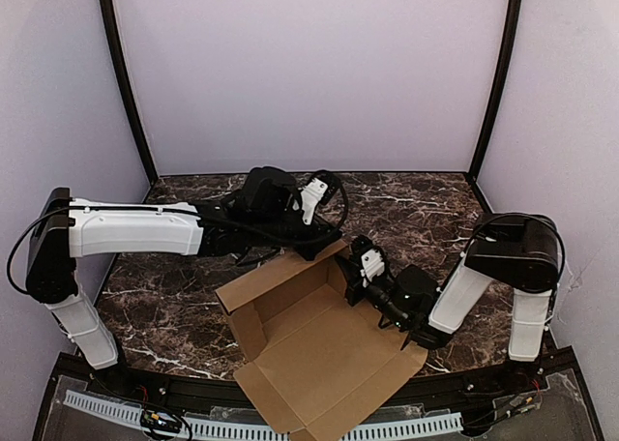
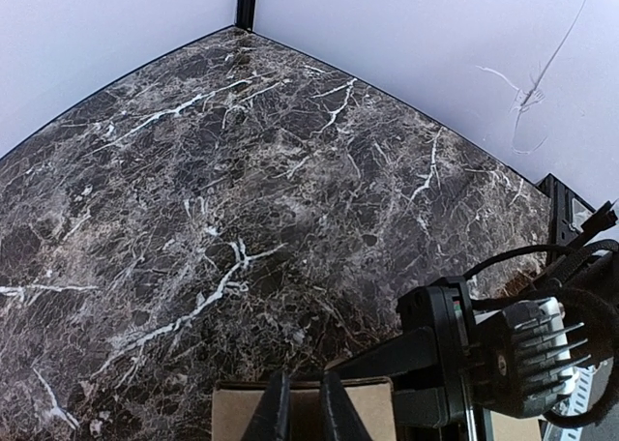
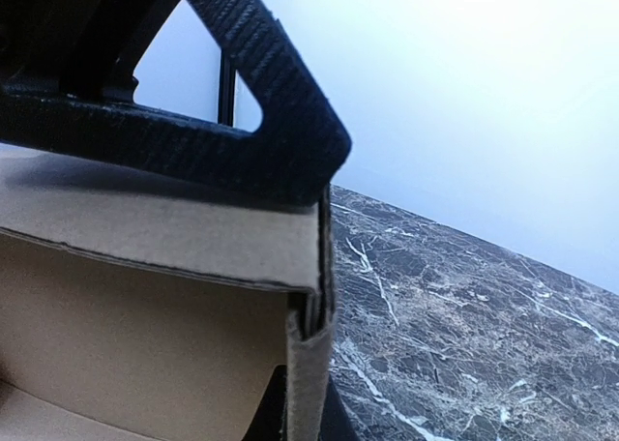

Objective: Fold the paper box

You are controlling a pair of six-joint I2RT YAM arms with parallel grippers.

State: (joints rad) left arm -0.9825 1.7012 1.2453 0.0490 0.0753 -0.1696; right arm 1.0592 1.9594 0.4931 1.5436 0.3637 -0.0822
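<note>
- In the top view, a white slotted strip (image 1: pixel 406 427) curves along the bottom edge of the frame, at the near rim of the table.
- Just above it, at lower centre, lies the paper box (image 1: pixel 319 359). It is plain brown cardboard, half formed. One large flat flap spreads toward the bottom edge and overhangs the rim, and low walls stand up at the box's upper end.
- The right arm (image 1: pixel 503 267) reaches in from the lower right. The right gripper (image 1: pixel 350 279) meets the box's right-hand wall, just right of centre.
- In the right wrist view, the right gripper (image 3: pixel 314 296) has its jaws closed on the paper box (image 3: pixel 145 335), pinching a thin wall at its corner. One black finger (image 3: pixel 261 93) crosses the upper left, and cardboard fills the lower left.
- The left arm (image 1: pixel 135 230), white and black, stretches from the left edge to the centre. The left gripper (image 1: pixel 322 244) sits at the box's upper corner.
- In the left wrist view, the left gripper (image 2: pixel 305 407) shows at the bottom edge, its fingers (image 2: pixel 280 417) close together with a narrow gap between them. A strip of the paper box (image 2: pixel 237 412) lies behind them, and I cannot tell whether they grip it.
- The table (image 1: pixel 426 209) is dark brown marble with white veins.
- Pale lilac walls (image 1: pixel 309 64) close off the top of the frame.
</note>
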